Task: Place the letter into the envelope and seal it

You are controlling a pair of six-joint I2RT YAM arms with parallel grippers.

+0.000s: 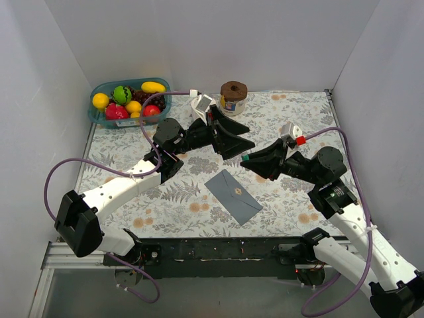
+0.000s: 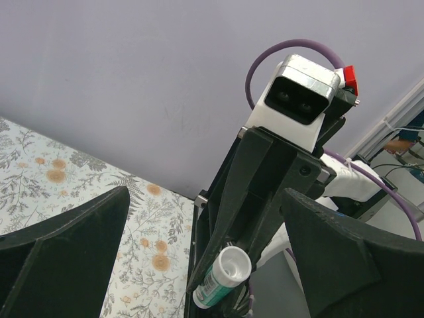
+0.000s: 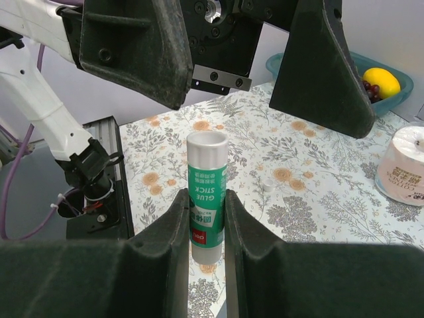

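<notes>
The dark grey envelope (image 1: 233, 195) lies flat on the floral table, its flap down with the gold seal on top. The cream-tan letter does not show in any view. My right gripper (image 1: 246, 159) (image 3: 207, 199) is shut on a green-and-white glue stick (image 3: 207, 165) and holds it above the table, pointing it at the left gripper. My left gripper (image 1: 242, 137) (image 2: 205, 199) is open and empty, its fingers (image 3: 132, 46) spread just beyond the stick's end. The glue stick also shows in the left wrist view (image 2: 222, 278).
A teal basket of toy fruit (image 1: 129, 99) stands at the back left. A jar with a brown lid (image 1: 233, 97) stands at the back middle. A small white cap (image 3: 267, 187) lies on the table. White walls enclose the table.
</notes>
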